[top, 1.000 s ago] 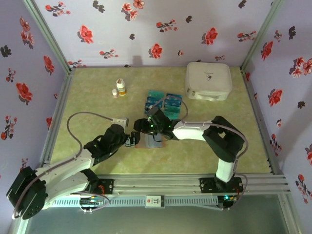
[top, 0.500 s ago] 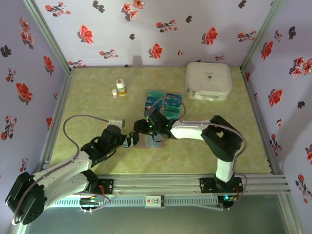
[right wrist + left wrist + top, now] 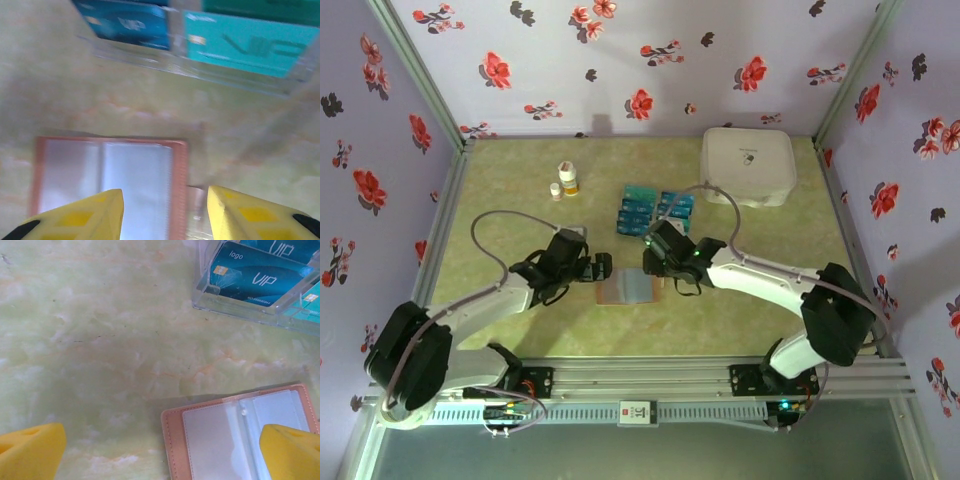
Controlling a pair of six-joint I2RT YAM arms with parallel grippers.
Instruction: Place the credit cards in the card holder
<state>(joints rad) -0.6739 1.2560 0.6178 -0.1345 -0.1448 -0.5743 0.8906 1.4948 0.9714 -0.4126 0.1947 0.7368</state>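
Observation:
The brown card holder [image 3: 625, 290] lies open and flat on the table, its clear sleeves facing up, also seen in the left wrist view [image 3: 240, 432] and the right wrist view [image 3: 110, 182]. The teal-blue credit cards [image 3: 655, 212] sit in clear trays just behind it; VIP cards [image 3: 255, 275] and a blue and a teal card [image 3: 250, 42] show in the wrist views. My left gripper [image 3: 599, 268] [image 3: 160, 452] hovers open at the holder's left edge. My right gripper [image 3: 656, 262] [image 3: 165, 210] is open over the holder's right edge. Neither holds anything.
A large white rounded case [image 3: 748, 165] stands at the back right. Two small bottles [image 3: 566, 180] stand at the back left. Metal rails and flowered walls close in the table on all sides.
The right gripper has moved to the right over the card holder, the left one has stayed near the holder's left edge. The open holder now lies uncovered between them.

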